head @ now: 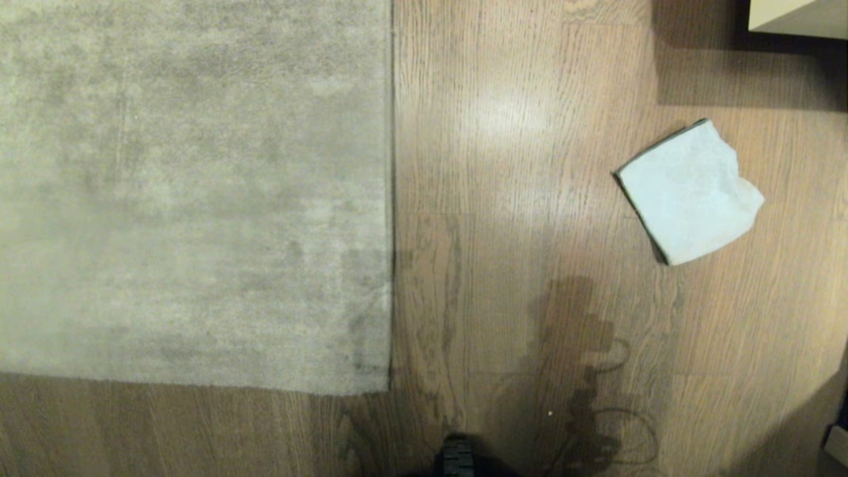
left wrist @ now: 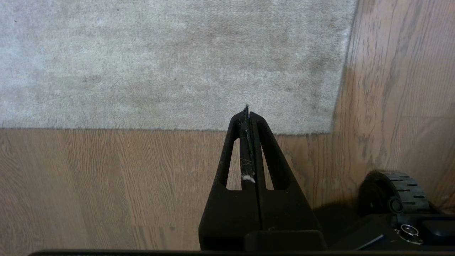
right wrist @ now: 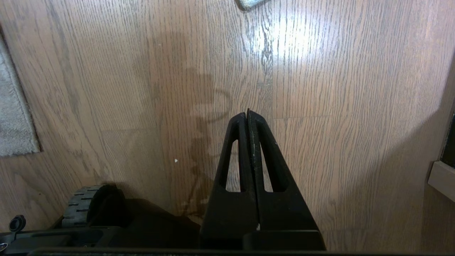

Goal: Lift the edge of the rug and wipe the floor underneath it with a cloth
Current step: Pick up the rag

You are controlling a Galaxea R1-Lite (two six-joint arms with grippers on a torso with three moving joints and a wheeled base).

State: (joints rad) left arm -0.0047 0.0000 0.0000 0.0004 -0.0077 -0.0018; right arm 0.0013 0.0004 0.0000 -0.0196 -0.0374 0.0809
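The head view looks straight down: the rug [head: 192, 192] fills the upper left of the frame, its straight right border running down the middle, and the rug edge [head: 391, 265] ends in a corner at lower centre. It lies flat on the floor [head: 517, 265], a light brown wood grain with a bright sheen patch in the upper middle. Over on the right side of the frame sits the cloth [head: 689, 192], pale mint-blue, folded roughly square and tilted, well apart from the rug.

Neither arm shows in the head view; only a wheel [head: 458, 457] of the base peeks in at the bottom centre.

In the left wrist view, the left gripper [left wrist: 247, 108] hangs above the floor with its fingers pressed together and nothing between them; its tip appears over the rug's near border, and the rug corner lies off to the right of the frame. In the right wrist view, the right gripper [right wrist: 247, 112] is likewise closed up and empty over bare planks, with a corner of the cloth just visible at the top edge, well ahead of the fingertips.
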